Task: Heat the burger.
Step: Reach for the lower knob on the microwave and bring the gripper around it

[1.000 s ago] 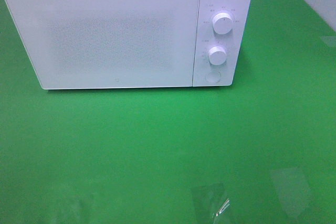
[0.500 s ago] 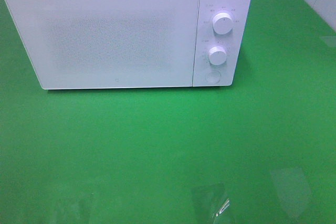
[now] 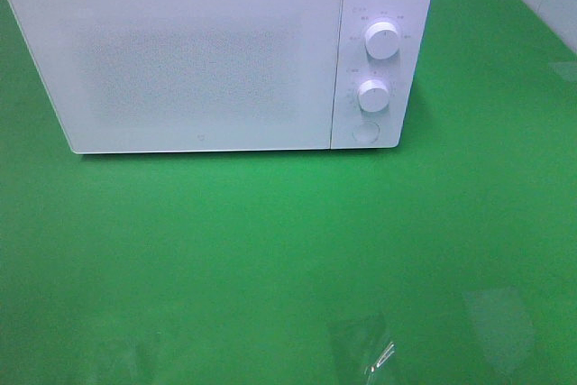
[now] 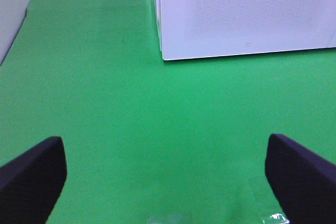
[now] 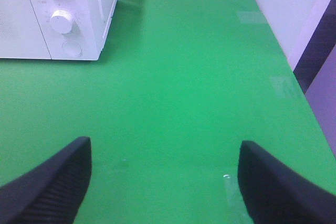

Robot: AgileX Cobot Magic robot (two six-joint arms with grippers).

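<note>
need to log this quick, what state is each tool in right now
left tool: open, holding nothing
right tool: open, holding nothing

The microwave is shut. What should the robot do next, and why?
Probably reach the right gripper to the round button under the knobs, to open the door: it is shut, no burger shows, and the left gripper is open and empty too.

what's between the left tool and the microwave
Only bare green tabletop lies between the left tool and the white microwave; the left wrist view shows that stretch.
</note>
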